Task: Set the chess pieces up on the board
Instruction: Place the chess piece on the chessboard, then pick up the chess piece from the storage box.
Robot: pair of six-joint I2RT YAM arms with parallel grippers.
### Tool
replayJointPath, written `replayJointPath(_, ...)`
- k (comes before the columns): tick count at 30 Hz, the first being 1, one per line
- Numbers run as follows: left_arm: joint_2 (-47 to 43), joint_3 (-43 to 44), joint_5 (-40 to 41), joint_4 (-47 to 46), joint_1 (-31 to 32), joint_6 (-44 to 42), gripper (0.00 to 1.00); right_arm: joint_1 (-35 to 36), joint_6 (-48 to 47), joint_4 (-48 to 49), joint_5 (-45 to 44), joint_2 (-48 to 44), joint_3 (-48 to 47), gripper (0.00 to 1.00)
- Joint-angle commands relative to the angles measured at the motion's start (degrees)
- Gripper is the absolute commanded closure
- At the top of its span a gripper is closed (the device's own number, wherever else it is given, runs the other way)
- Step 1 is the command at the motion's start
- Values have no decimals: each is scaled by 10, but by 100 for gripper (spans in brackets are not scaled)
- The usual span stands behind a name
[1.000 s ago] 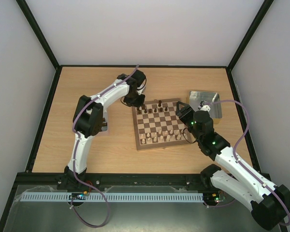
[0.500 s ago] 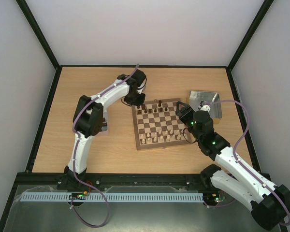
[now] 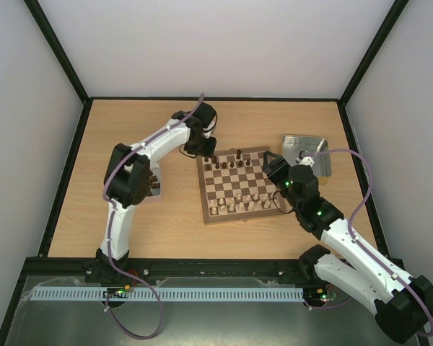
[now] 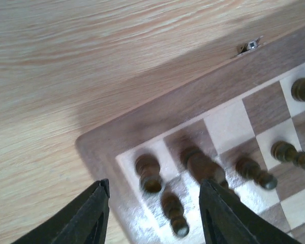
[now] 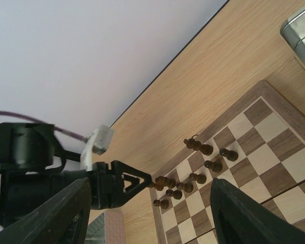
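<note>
Handling: the dark chess pieces [image 4: 148,173] look like small turned wood. I judge them light, rigid and smooth, tall for their bases, so easy to tip and apt to slide out of a slanted pinch.
Grip point: the narrow stem under the head seems best, with the fingers coming straight down. Neighbours stand on adjoining squares and leave little room.
Pieces' place: in the lower centre of the left wrist view, several stand upright on the corner squares. In the overhead view they sit along the upper left rows of the chessboard [image 3: 204,198], and the upper right squares look mostly bare.
Board: it lies flat at the centre of the overhead view. Pale cream pieces [image 3: 234,205] stand in its lower rows.
Left gripper [image 4: 155,189]: it hangs over the board's upper left corner with its jaws wide apart and nothing between them. The corner pieces show in the gap below.
Right gripper [image 5: 150,185]: it hovers at the board's right edge with its jaws wide apart and nothing in them.
Surroundings: a metal tray [image 3: 286,143] sits to the upper right of the board, apart from it. All of it rests on a wooden table [image 3: 130,130].
</note>
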State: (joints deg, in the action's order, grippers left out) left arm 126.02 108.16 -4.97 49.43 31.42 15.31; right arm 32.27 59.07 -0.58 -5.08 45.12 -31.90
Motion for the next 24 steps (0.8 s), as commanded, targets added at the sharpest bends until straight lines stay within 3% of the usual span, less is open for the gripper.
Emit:
replayJointPath(1, -127, -102, 55, -66, -20, 51, 46, -2, -10, 7, -10, 1, -2, 37)
replayJointPath(8, -332, -342, 77, -175, -134, 131, 40, -3, -15, 14, -5, 17, -11, 36)
replayJointPath(13, -427, -481, 72, -199, -220, 157, 51, -3, -16, 20, 3, 45, -17, 37)
replayJointPath(18, -443, -560, 29, -222, -268, 161, 61, -4, -10, 26, 5, 64, -16, 37)
replayJointPath(24, -397, -561, 0, -234, -271, 154, 58, -4, -3, 29, 13, 78, -20, 37)
